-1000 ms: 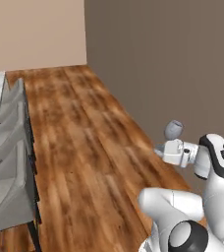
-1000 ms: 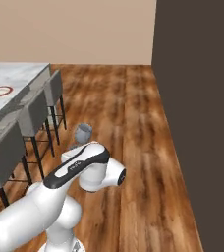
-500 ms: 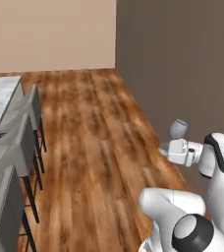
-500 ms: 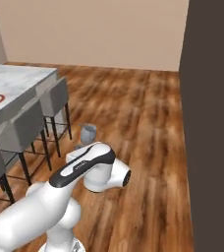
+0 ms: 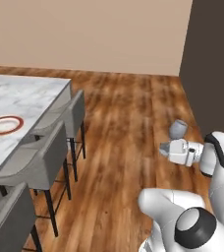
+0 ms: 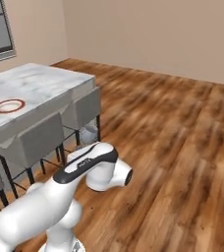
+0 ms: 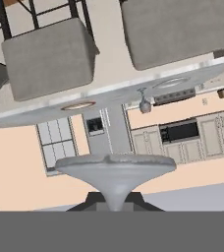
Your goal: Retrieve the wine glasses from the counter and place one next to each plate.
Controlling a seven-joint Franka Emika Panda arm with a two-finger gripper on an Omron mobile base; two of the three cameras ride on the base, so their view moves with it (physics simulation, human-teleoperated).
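1. Hand view: gripper (image 7: 115, 206) pinched on the stem of a wine glass (image 7: 115, 170), round foot right up against the camera, view rolled upside down.
2. Left base view: same held glass (image 5: 178, 129) stands upright in the gripper (image 5: 166, 148), bowl above the wood floor (image 5: 124, 128), near the dark wall (image 5: 214, 64).
3. Right base view: glass bowl (image 6: 88, 133) peeks just past the white arm (image 6: 92, 165), in front of the farthest grey stool.
4. Grey stools (image 5: 60, 142) line the near side of the marble island (image 5: 23, 96).
5. Red-rimmed plate (image 5: 4, 125) sits on the island top; also seen in the right base view (image 6: 9, 106).
6. Hand view, farther: second wine glass (image 7: 144, 103) stands on the island between the two plates, red-rimmed one (image 7: 78, 105) and pale one (image 7: 171, 82).
7. Farthest: kitchen cabinets (image 7: 192, 133) and window (image 7: 56, 140) on the back wall.
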